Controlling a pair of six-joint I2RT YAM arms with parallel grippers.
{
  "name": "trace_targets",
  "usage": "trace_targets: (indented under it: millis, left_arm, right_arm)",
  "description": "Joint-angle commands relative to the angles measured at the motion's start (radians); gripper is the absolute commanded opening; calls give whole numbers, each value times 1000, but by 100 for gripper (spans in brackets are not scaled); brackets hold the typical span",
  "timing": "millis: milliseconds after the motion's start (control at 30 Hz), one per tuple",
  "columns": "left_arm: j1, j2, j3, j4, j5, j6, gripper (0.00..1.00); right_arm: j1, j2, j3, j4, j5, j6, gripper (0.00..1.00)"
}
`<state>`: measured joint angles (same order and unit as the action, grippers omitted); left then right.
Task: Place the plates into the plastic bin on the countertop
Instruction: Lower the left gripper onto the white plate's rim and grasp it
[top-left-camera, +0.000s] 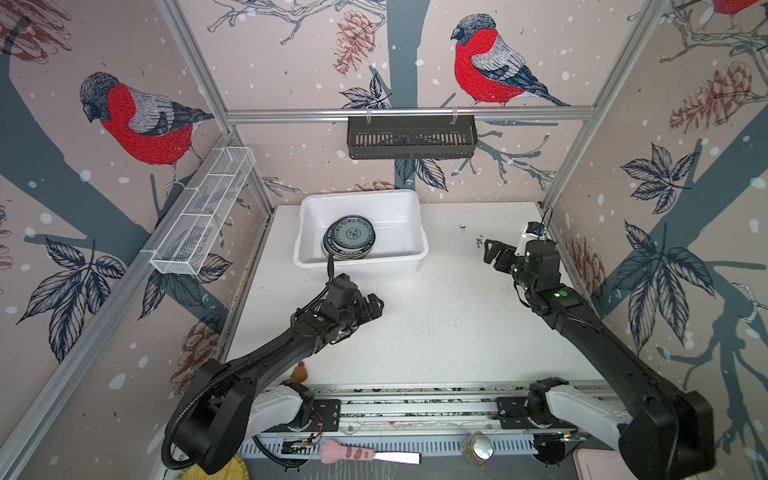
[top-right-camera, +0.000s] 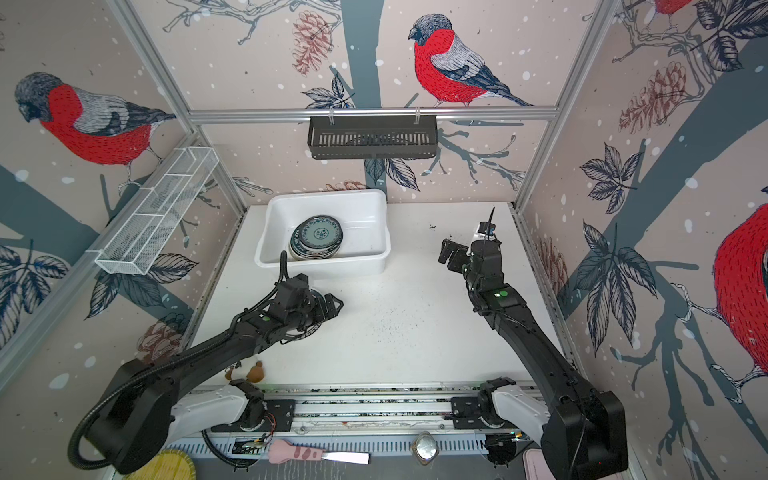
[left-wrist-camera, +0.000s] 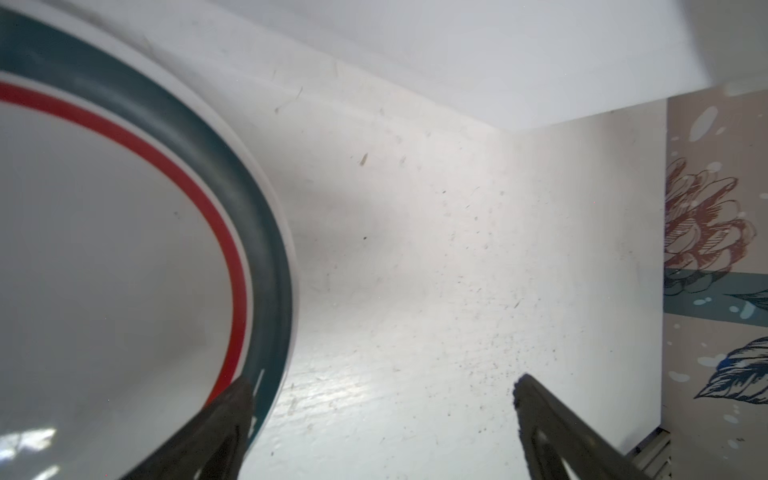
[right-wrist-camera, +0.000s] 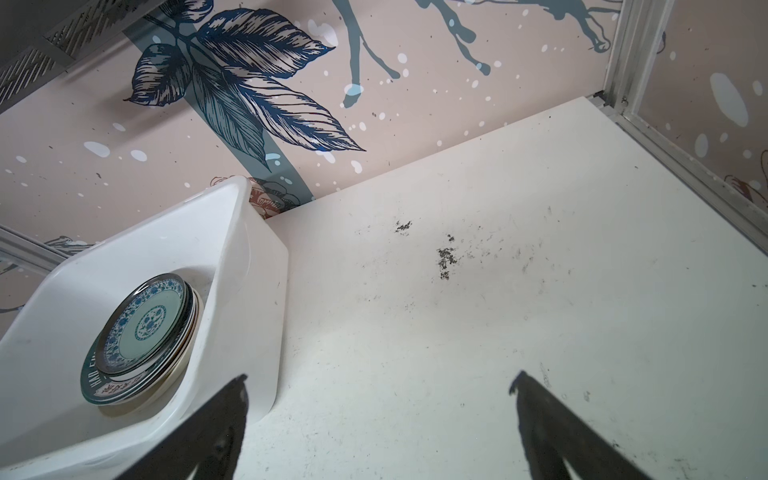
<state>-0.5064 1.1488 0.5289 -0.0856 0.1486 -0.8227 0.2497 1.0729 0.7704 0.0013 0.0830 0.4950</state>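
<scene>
Hovering, my left pincer (left-wrist-camera: 382, 386) spreads over a glossy white plate (left-wrist-camera: 104, 249), banded teal and red, on the speckled countertop (left-wrist-camera: 415, 291); my right pincer (right-wrist-camera: 380, 378) gapes near the plastic bin (right-wrist-camera: 253, 299) of stacked plates (right-wrist-camera: 141, 328)

The bin (top-left-camera: 399, 220) stands at the back of the countertop (top-left-camera: 457, 332), left of the middle, with a stack of plates (top-left-camera: 351, 239) in its front left part. Another plate (left-wrist-camera: 104, 249) lies on the countertop before the bin, under the left gripper (top-left-camera: 374, 305). The right gripper (top-left-camera: 490, 251) hangs well to the right of the bin.
</scene>
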Motion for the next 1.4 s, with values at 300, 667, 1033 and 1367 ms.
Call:
trace_targets:
  millis: [300,667,1033,1367]
  left_arm:
    - [220,-189,7,-261,-135,44,97]
    - [496,-285,-120,-257,-12,64,85]
    - [510,-283,-170,-241,-67,41,71]
    - [511,-279,-136,-278,-136,63,68]
  right_arm:
    - [-5,1,0,20,-12,10,99]
    - [-9,-3,1,10,-8,14,99]
    - [-12,7,1,9,-8,14,99]
    - [-13,16,3,13,-12,17,99]
